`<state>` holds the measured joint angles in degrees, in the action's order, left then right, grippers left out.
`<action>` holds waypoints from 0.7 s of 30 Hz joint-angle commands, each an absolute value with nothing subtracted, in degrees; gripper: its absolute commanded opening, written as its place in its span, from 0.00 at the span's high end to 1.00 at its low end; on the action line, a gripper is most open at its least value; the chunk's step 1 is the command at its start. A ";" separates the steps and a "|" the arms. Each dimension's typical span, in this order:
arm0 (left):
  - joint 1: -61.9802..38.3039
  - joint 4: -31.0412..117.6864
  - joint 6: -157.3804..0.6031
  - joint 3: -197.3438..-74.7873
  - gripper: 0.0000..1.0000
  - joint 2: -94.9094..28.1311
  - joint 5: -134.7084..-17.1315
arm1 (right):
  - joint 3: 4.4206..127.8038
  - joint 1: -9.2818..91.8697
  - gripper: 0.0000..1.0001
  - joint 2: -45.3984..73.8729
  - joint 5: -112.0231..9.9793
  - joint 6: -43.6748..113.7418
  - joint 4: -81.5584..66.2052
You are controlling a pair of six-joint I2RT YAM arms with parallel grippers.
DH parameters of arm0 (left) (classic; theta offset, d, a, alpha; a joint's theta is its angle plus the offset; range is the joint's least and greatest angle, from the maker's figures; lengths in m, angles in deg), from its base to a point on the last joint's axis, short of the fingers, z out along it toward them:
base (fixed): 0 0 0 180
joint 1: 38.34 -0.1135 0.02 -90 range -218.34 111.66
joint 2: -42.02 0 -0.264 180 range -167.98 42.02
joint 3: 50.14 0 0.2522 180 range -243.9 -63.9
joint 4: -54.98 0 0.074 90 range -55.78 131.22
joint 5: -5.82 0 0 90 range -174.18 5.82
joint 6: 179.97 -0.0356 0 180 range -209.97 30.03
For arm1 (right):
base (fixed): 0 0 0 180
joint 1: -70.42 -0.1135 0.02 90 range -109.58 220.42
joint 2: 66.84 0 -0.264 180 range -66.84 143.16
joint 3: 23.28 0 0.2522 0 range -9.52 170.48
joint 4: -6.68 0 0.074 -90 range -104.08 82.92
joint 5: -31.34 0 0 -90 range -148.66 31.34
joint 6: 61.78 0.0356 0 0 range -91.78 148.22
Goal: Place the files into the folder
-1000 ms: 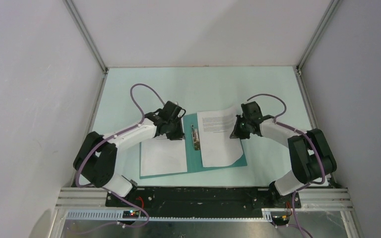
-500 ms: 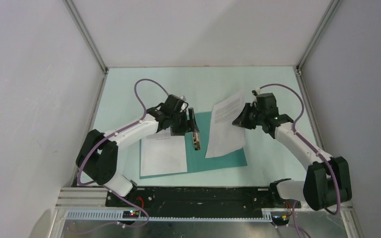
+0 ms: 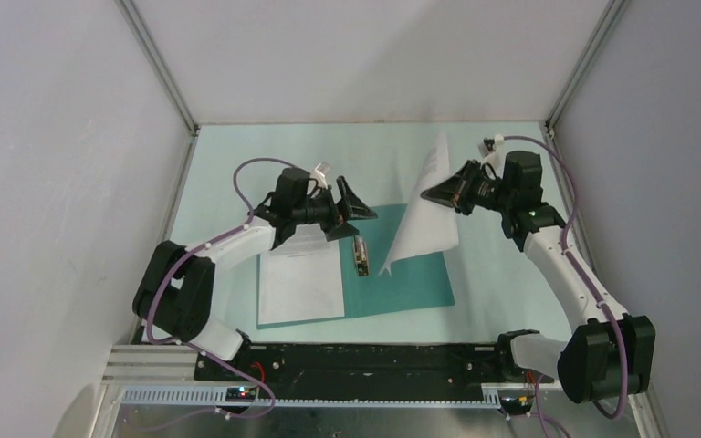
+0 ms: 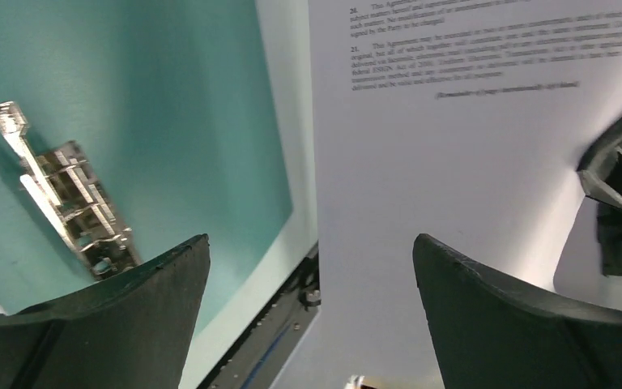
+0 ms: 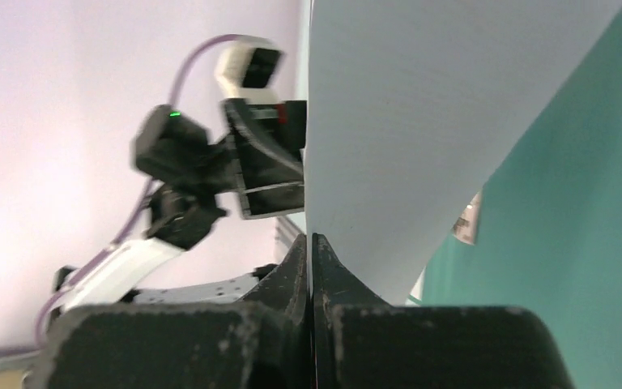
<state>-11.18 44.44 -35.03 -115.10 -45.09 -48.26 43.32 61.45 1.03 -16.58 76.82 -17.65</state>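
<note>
The teal folder lies open on the table, its metal clip along the spine. One white file rests flat on the folder's left half. The other file hangs nearly upright over the right half, pinched at its right edge by my right gripper, which is shut on it. In the right wrist view the jaws clamp the sheet above the folder. My left gripper hovers open above the clip, holding nothing, its fingertips facing the raised sheet.
The pale green table mat is walled by white panels left, right and back. A black rail with the arm bases runs along the near edge. The left arm's purple cable loops above its wrist.
The left gripper opened wide and rose off the clip, turning toward the right. The right gripper lifted its sheet from almost flat to nearly upright and moved mostly straight up.
</note>
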 commanded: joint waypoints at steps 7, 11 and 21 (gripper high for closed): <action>-13.78 71.98 -16.69 -112.35 0.00 -39.84 -37.59 | 50.21 59.85 1.00 2.78 -6.87 93.93 1.50; -13.81 81.50 -8.27 -110.60 0.00 -39.88 -36.59 | 50.25 59.07 1.00 3.85 -6.69 96.90 6.09; -14.34 91.47 1.08 -107.08 0.03 -38.35 -37.71 | 50.25 60.21 1.00 3.76 -7.22 89.69 -1.65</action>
<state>-13.58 85.34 -2.86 -107.99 -41.42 -38.34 48.08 59.26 4.42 -8.18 95.31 3.62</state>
